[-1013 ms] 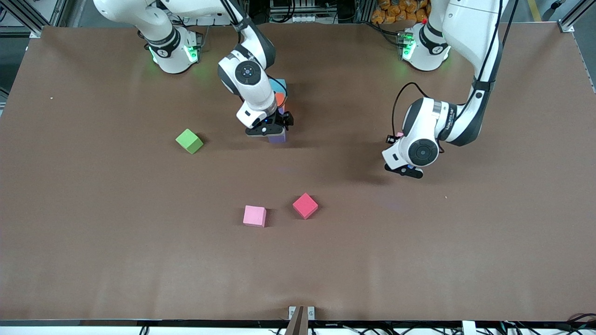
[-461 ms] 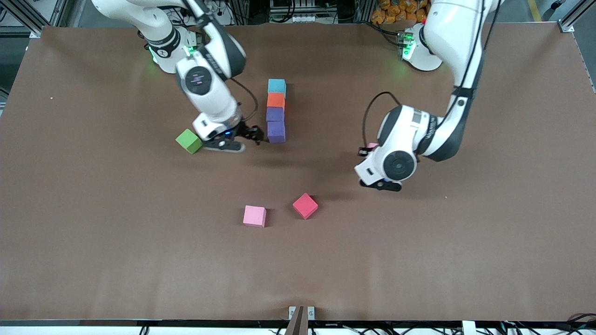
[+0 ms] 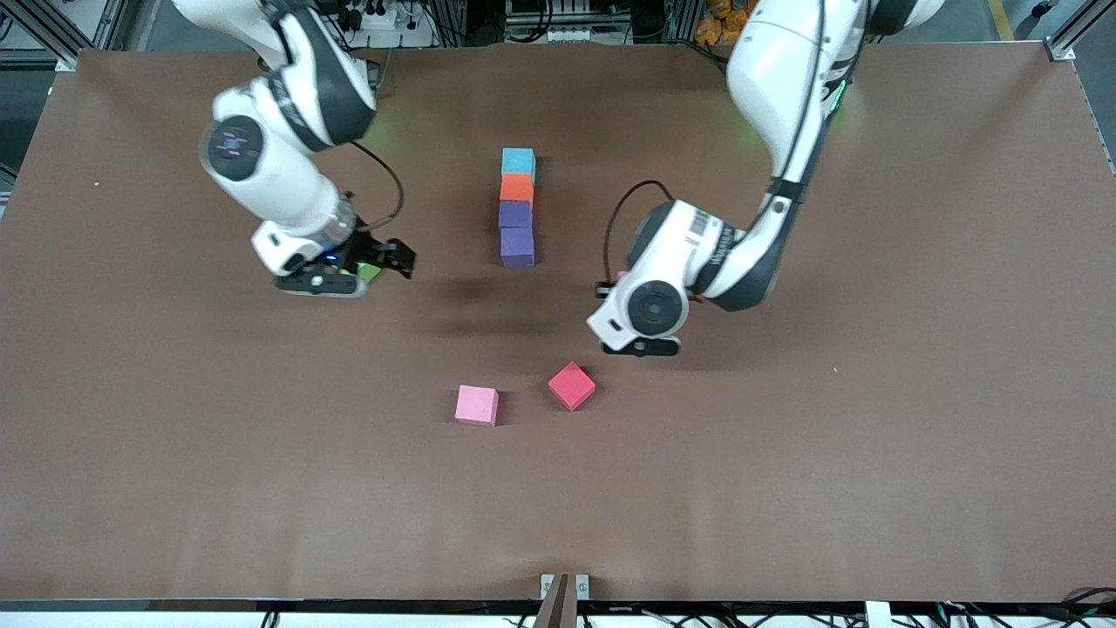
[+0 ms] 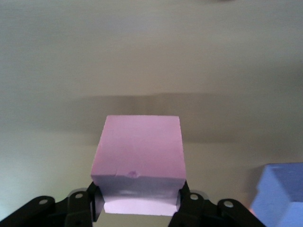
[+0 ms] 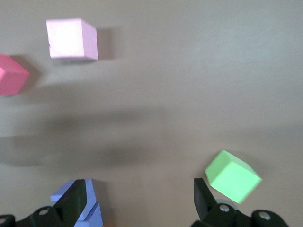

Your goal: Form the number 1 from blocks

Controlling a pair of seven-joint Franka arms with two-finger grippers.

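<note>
Cyan (image 3: 518, 161), orange (image 3: 516, 187) and two purple blocks (image 3: 516, 231) form a straight column mid-table. My right gripper (image 3: 340, 281) hangs open high above the table. The green block (image 5: 233, 176) lies below one of its fingers (image 5: 202, 195), not between them, and is half hidden under the hand in the front view (image 3: 370, 272). My left gripper (image 4: 138, 204) is shut on a pink block (image 4: 138, 156), held over the table between the column and the red block (image 3: 571, 385). A second pink block (image 3: 477, 405) lies beside the red one.
The brown table (image 3: 872, 436) carries only the blocks. The nearest purple block (image 4: 279, 194) shows at the edge of the left wrist view. A small metal bracket (image 3: 564, 586) sits at the table's front edge.
My right gripper left the purple block at the column's near end and swung toward the right arm's end, passing over the green block. My left gripper carried its pink block toward the middle.
</note>
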